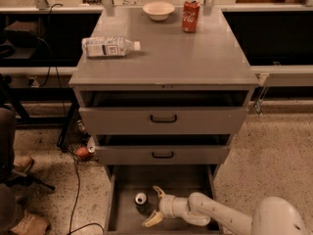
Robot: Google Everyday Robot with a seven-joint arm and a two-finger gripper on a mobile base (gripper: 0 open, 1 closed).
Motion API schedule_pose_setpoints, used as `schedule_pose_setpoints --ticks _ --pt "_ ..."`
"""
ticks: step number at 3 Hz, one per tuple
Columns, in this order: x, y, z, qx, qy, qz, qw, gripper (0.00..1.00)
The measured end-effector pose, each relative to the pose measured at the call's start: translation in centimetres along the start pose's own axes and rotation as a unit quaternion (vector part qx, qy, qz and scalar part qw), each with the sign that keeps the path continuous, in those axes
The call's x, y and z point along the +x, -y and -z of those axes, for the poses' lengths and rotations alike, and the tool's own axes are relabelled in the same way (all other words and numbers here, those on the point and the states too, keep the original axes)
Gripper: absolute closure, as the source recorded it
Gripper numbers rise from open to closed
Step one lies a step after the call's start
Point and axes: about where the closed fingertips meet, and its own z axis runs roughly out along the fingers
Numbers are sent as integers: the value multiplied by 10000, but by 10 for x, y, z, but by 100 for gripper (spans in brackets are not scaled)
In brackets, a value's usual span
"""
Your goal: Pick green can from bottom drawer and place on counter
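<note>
Cabinet, grey metal, three drawers.

- Counter [171, 58]: flat grey top. It carries a clear plastic bottle [108, 46] lying on its side near the left edge, a pale bowl [158, 10] at the back, and a red can [190, 15] upright just right of the bowl.
- Top drawer [164, 119] and middle drawer [162, 154]: black handles, each pulled out a little.
- Bottom drawer [186, 179]: pulled out furthest, with its flat floor exposed.
- Green can [141, 200]: upright on the bottom drawer's floor, left of centre, silver top facing up.
- Gripper [151, 206]: down inside the bottom drawer on a white arm [220, 213] that reaches in from the lower right. Its two pale fingers [157, 191] are spread apart and hold nothing. The green can stands just left of them, at the mouth of the gap; contact cannot be told.
- Floor [274, 151]: speckled, with dark cables [74, 180] trailing at the left of the cabinet.
</note>
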Motion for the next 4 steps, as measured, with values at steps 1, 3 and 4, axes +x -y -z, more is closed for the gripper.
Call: schedule_pose_setpoints --ticks 1,3,4 --pt "0 3 -18 -66 178 -78 9998 0" --pt "-7 7 -57 -208 584 -103 9980 2" --pt "-4 7 -69 -271 691 -136 9971 31"
